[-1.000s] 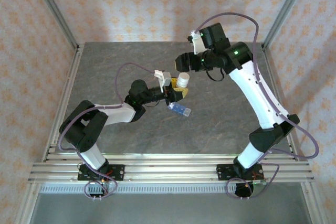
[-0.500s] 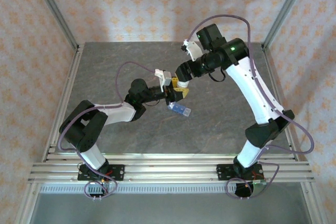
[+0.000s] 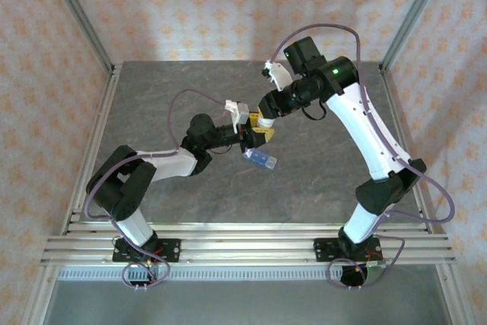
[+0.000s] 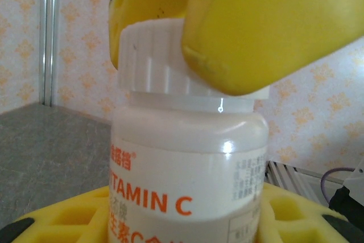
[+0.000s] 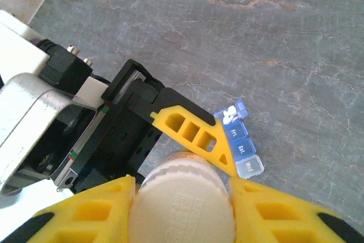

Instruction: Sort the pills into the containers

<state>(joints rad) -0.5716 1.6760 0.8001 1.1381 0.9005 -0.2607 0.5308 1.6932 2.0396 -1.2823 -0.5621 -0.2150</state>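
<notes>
A white Vitamin C pill bottle (image 4: 187, 163) stands upright above the table, and my left gripper (image 3: 253, 136) is shut on its body, yellow fingers (image 4: 68, 220) on either side. My right gripper (image 5: 182, 209) comes down from above and is closing on the bottle's ribbed white cap (image 4: 153, 61), its yellow fingers (image 5: 85, 214) on both sides. The containers, a small blue pill box (image 5: 242, 146), lie on the table just in front of the bottle in the top view (image 3: 260, 160). One end compartment is open with white pills (image 5: 230, 115) inside; the others are lidded.
The grey stone-patterned table (image 3: 327, 180) is bounded by patterned walls and metal posts (image 3: 80, 20). An aluminium rail (image 3: 243, 245) runs along the near edge with both arm bases. The left arm's purple cable (image 3: 183, 100) loops over the table.
My right gripper moved slightly down and toward the near edge onto the bottle's cap and is closing on it. The left gripper and the pill box stayed put.
</notes>
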